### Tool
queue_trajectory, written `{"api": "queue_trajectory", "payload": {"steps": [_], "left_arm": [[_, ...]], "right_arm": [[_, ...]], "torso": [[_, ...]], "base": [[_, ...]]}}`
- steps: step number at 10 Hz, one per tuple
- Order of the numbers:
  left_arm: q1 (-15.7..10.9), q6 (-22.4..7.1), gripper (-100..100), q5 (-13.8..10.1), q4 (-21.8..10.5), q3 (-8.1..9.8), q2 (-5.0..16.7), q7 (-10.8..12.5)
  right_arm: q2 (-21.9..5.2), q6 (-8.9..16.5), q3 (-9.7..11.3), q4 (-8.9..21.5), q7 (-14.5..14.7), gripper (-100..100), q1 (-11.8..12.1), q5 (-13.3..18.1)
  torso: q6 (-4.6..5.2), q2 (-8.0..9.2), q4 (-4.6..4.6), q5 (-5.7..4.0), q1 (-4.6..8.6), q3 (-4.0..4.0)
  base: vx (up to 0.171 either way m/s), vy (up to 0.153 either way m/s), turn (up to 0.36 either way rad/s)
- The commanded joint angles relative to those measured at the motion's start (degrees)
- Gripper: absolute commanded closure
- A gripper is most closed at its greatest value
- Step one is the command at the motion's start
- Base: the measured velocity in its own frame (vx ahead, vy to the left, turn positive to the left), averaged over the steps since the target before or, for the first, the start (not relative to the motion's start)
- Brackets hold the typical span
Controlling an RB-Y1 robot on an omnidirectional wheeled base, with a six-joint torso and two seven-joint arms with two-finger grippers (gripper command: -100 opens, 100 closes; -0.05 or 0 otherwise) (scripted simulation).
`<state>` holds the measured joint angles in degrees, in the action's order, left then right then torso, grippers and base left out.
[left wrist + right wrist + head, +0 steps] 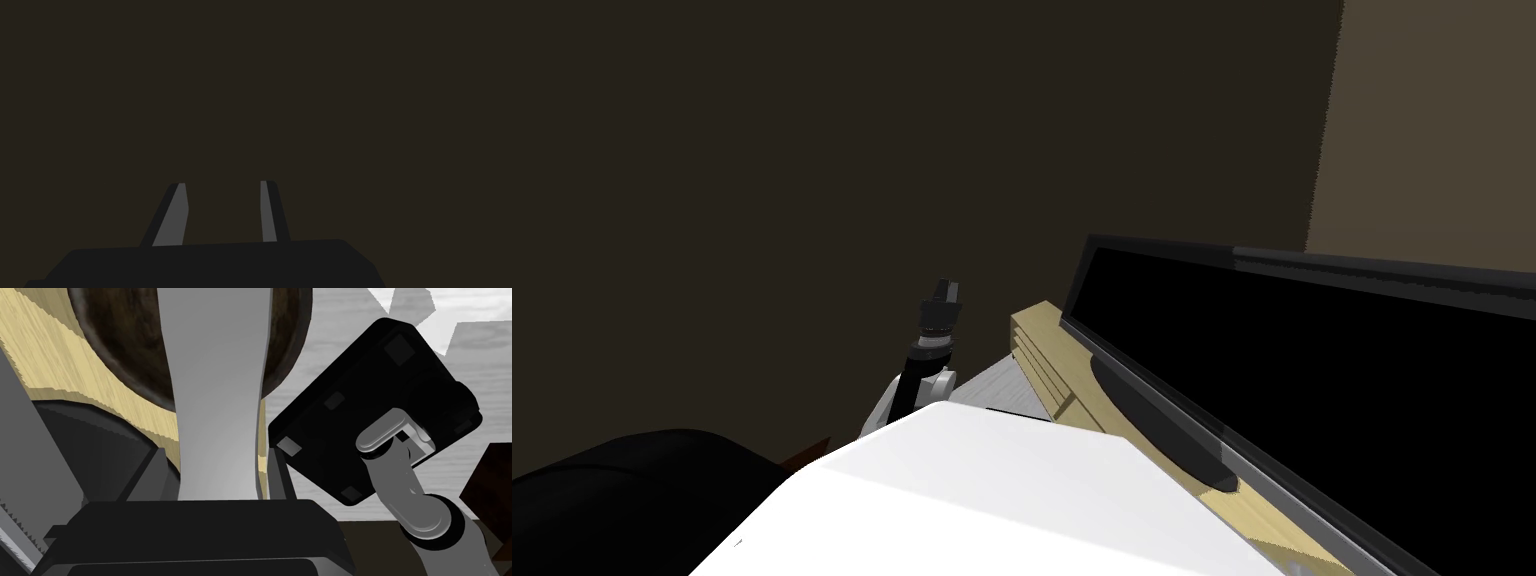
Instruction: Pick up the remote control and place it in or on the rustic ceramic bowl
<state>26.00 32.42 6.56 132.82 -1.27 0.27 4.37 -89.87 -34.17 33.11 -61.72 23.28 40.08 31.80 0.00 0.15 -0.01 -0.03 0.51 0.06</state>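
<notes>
Right gripper [216, 460] clamped on grey remote control [220, 388], fingers pressing its sides. Remote points at dark brown bowl [112, 343] on pale wood stand [55, 363]. Left gripper [222, 184] raised near dark wall, fingers apart.

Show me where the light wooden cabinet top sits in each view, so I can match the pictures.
Head view: the light wooden cabinet top runs under the black television, right of the raised left hand.
Left wrist view: the open left hand faces a flat dark wall instead.
Right wrist view: it lies under the dark brown bowl, behind the grey remote control gripped by the right hand.
Shared landmark: the television's dark foot on the wood.
</notes>
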Motion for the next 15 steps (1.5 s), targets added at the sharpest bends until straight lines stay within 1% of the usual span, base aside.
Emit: {"api": "queue_trajectory", "payload": {"steps": [1, 4, 5, 6, 7, 10, 11, 12, 15], "left_arm": [[0.0, 0.0, 0, 0.0, 0.0, 0.0, 0.0, 0.0], [0.0, 0.0, 0, 0.0, 0.0, 0.0, 0.0, 0.0], [0.0, 0.0, 0, 0.0, 0.0, 0.0, 0.0, 0.0], [0.01, 0.0, 0, 0.0, 0.0, 0.0, 0.0, 0.0], [0.01, 0.0, 0, 0.0, 0.0, -0.01, -0.01, 0.0], [0.01, 0.0, 0, 0.0, 0.0, -0.01, -0.01, 0.0], [0.01, 0.0, 0, 0.0, 0.0, -0.01, -0.01, 0.0], [0.01, 0.0, 0, 0.0, 0.0, -0.01, -0.01, 0.0], [0.01, 0.0, 0, 0.0, 0.0, -0.01, -0.01, 0.0]], "right_arm": [[0.23, -1.88, 0.66, 0.89, 0.6, 100, -0.45, -0.33], [-0.02, -5.25, 1.82, 1.81, 1.66, 100, -0.85, -1.39], [0.05, -4.5, 1.44, 1.65, 1.58, 100, -0.5, -1.37], [-0.01, -4.72, 1.52, 1.66, 1.67, -100, -0.45, -1.38], [0.0, -4.7, 1.52, 1.67, 1.67, -100, -0.45, -1.37], [0.0, -4.7, 1.53, 1.67, 1.67, -100, -0.44, -1.37], [0.0, -4.7, 1.53, 1.67, 1.67, 0, -0.44, -1.37], [-1.81, -5.7, 1.1, 1.19, 1.47, -100, -0.34, -1.98], [-4.53, -7.19, 0.46, 0.46, 1.17, -100, -0.17, -2.89]], "torso": [[0.0, 0.0, 0.0, 0.0, 0.0, 0.0], [-0.03, 0.09, 0.02, 0.03, 0.06, 0.05], [-0.05, 0.05, 0.02, 0.02, 0.07, 0.04], [-0.04, -0.14, 0.01, 0.05, -0.23, -0.05], [-0.05, -0.28, -0.02, 0.12, -0.48, -0.14], [-0.06, -0.38, -0.05, 0.17, -0.63, -0.2], [-0.06, -0.39, -0.06, 0.17, -0.64, -0.21], [-0.06, -0.39, -0.06, 0.17, -0.64, -0.21], [-0.06, -0.32, -0.04, 0.2, -0.71, -0.17]], "base": [[-0.113, -0.144, 0.072], [-0.11, -0.159, 0.083], [-0.044, -0.075, 0.021], [-0.009, -0.015, -0.003], [-0.004, -0.007, 0.0], [0.0, 0.0, 0.0], [0.0, 0.0, 0.0], [-0.011, 0.01, -0.074], [-0.02, 0.013, -0.065]]}}
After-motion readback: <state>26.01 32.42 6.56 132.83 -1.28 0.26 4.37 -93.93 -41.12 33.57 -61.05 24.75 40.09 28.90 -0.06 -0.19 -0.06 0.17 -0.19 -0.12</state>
